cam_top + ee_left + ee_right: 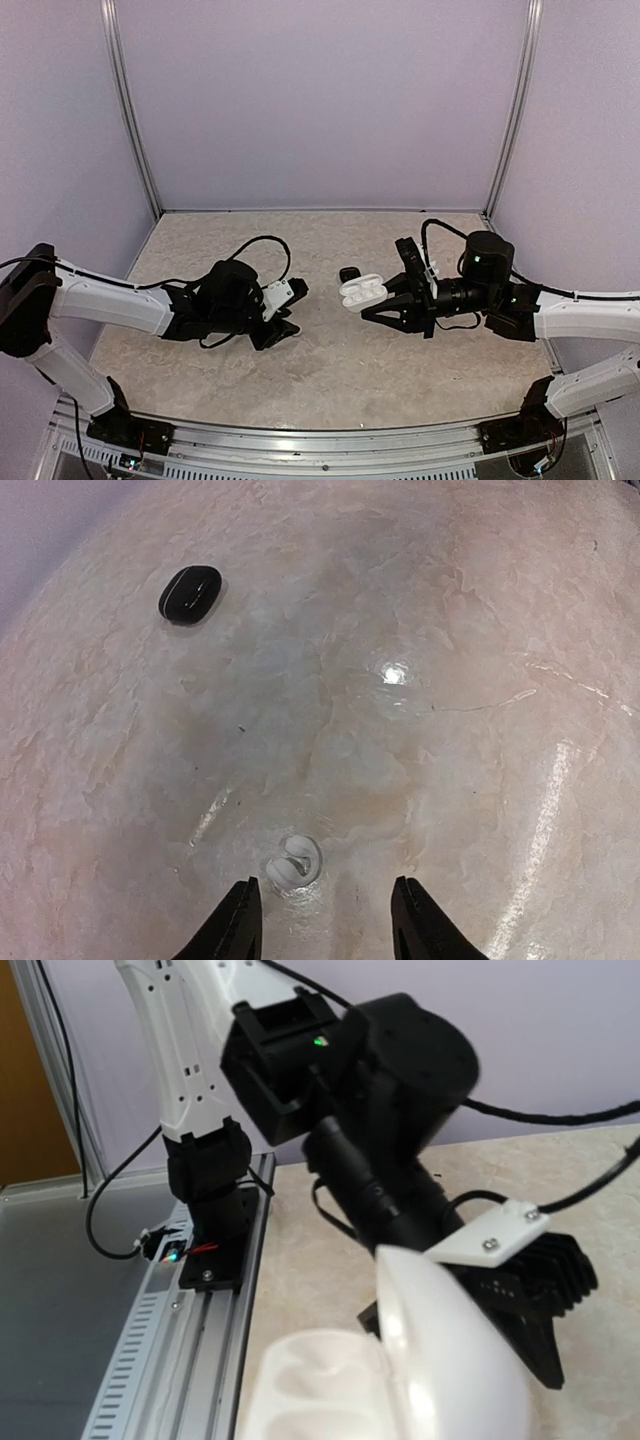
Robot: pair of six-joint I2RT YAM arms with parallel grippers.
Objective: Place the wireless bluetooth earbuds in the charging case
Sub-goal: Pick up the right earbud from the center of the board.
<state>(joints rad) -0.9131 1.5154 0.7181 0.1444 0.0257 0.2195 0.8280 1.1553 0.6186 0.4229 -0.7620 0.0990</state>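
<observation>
A tiny white earbud (292,863) lies on the table just ahead of my left gripper (324,888), nearer its left finger and untouched. The jaws stand apart on either side of it. In the top view the left gripper (294,309) hangs low over the table's middle, partly hiding that earbud. My right gripper (377,299) is shut on the white charging case (362,291), held off the table with its lid open. In the right wrist view the case (330,1385) fills the bottom, its two wells empty and the lid (455,1360) raised; the gripper's own fingers are hidden behind it.
A small glossy black oval object (190,592) lies on the table beyond the earbud, also seen just behind the held case as a black object (349,274). The left arm (390,1130) faces the right wrist camera. Walls enclose the table on three sides.
</observation>
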